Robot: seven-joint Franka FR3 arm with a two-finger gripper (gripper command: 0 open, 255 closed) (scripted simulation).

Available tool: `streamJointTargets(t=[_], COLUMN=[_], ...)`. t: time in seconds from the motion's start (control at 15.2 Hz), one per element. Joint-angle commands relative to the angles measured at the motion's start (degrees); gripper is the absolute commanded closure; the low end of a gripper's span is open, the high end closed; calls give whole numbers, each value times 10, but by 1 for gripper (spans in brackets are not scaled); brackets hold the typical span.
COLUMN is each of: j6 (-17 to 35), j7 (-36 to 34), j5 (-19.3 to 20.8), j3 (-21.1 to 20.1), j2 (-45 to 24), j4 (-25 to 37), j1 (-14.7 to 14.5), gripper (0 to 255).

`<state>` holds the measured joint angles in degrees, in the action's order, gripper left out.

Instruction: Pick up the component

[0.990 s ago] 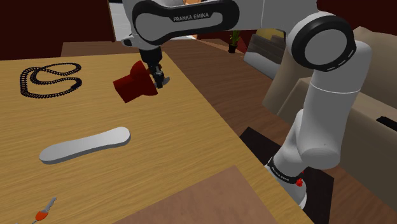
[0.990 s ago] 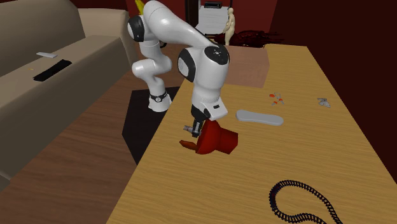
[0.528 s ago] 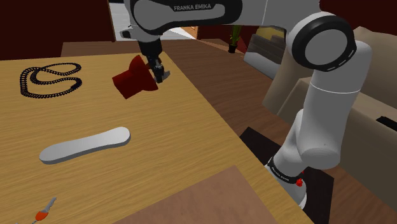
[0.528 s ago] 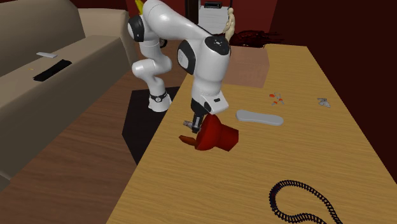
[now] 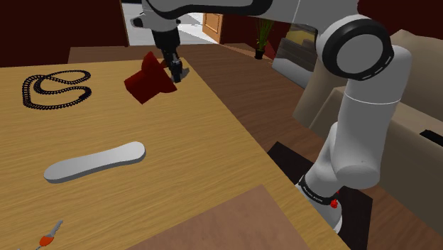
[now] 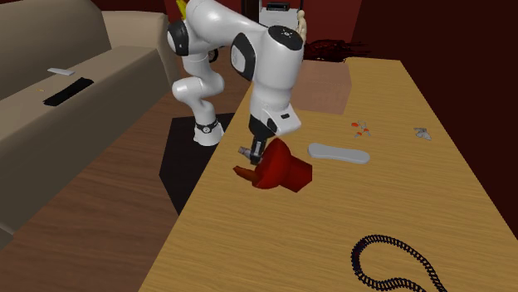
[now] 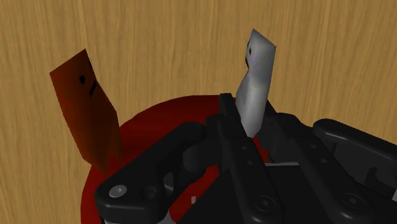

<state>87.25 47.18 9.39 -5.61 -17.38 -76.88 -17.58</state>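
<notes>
A dark red, flared component (image 5: 147,82) is clasped, tilted, by the gripper (image 5: 174,72), with two flat prongs (image 7: 86,111) projecting beyond it.

Rises white from the base at the shoulder view's lower right, bends at a large dark-jointed elbow, then stretches up and left across the picture. Turns the wrist down, with the black hand (image 5: 174,69) pointing downward at a tilt. Clasps the red component (image 5: 147,84) between closed fingers (image 7: 230,137).
</notes>
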Motion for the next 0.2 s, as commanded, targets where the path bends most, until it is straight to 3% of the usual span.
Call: streamJointTargets(t=[0.0, 0.13], j6=[-17, -18], j7=[2, 2], j5=[0, 0], j3=[0, 0], j2=[1, 0], j4=[18, 19], j1=[-1, -1], gripper=[255, 255])
